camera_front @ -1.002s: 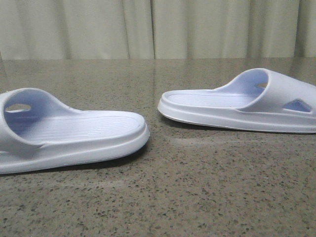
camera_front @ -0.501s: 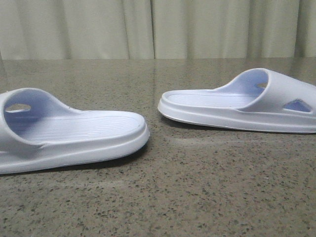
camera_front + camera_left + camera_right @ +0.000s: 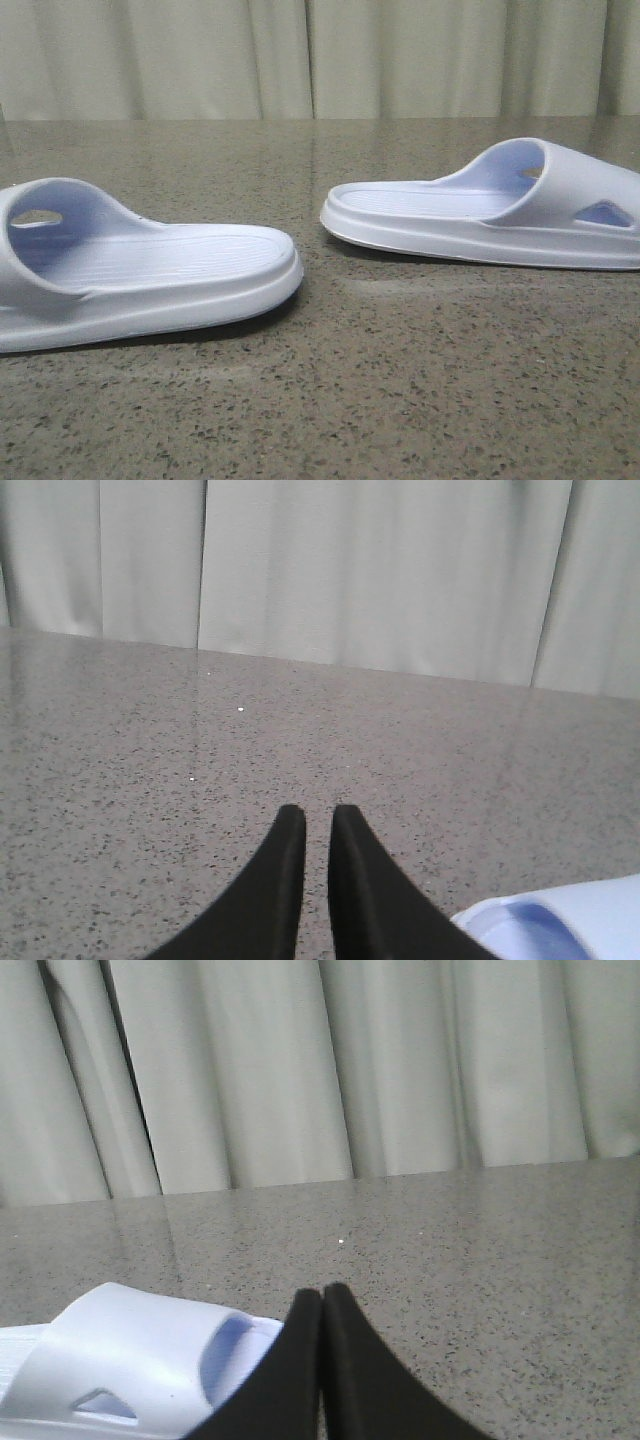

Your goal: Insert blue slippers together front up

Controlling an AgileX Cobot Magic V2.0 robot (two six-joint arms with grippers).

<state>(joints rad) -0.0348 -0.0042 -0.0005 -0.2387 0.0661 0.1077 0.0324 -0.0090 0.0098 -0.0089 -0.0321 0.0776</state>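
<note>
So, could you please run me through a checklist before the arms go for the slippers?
1. Both slippers upright, soles down: left slipper and right slipper, ok.
2. Slippers apart, bare table between them: ok.
3. Left gripper holds nothing, fingers nearly together: not ok for grasping.
4. Right gripper fingers touching, holding nothing: not ok, open first.
5. Slippers inserted together: not ok.
6. Both slippers fully in reach: cannot tell.

pale blue slippers (image 3: 150, 270), speckled grey table (image 3: 420, 380)
</note>
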